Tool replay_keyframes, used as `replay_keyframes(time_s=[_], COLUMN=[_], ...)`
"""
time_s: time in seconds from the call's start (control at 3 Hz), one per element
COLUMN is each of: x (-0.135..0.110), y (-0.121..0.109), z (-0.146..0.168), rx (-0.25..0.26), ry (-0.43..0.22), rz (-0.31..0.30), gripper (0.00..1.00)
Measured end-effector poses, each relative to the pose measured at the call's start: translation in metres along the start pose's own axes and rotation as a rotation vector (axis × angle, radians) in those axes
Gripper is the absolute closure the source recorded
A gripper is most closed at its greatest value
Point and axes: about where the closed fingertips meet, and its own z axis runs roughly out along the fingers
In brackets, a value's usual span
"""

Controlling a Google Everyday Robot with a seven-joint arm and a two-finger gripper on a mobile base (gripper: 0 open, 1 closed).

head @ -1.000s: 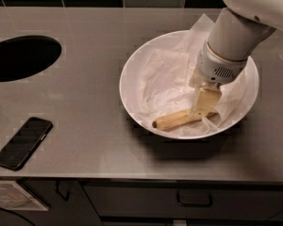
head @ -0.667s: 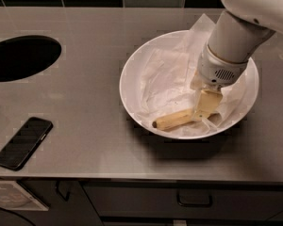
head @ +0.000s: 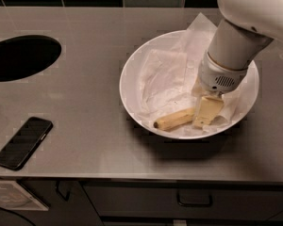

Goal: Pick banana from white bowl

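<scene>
We find the white bowl (head: 129, 86) sitting toward the right edge of the table (head: 85, 102), about midway between its back and front edges, lined with crumpled paper sheets (head: 162, 74). The banana (head: 175, 119) lies in the part of the bowl nearest the front edge, its dark tip pointing toward the left edge. Its other end runs under the pincer (head: 207, 113), which hangs from the white arm (head: 236, 41) reaching in from the back right corner. Compared with a second ago we see very little change. The banana has not shifted on the paper, and the pincer has only sunk slightly, so that it now sits right at the banana's right end, touching it or nearly so. The pincer is still partly open, not yet clamped on the fruit. We judge the approach to be about finished, with the closing and lifting left to do, as the banana rests flat in the bowl. A black phone (head: 23, 142) lies near the front left corner, and a dark round hole (head: 21, 58) opens by the left edge, both well apart from the bowl.
</scene>
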Motion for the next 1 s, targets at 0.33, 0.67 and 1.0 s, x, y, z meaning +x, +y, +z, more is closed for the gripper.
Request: replay_keyframes(time_s=[0.33, 0.67, 1.0], x=[0.0000, 0.0000, 0.0000], y=[0.0012, 0.0012, 0.0012], z=[0.0088, 0.0092, 0.0092], rx=[-0.029, -0.030, -0.030], ry=[0.008, 0.009, 0.009], rz=[-0.005, -0.005, -0.005], gripper=[0.39, 0.56, 0.78])
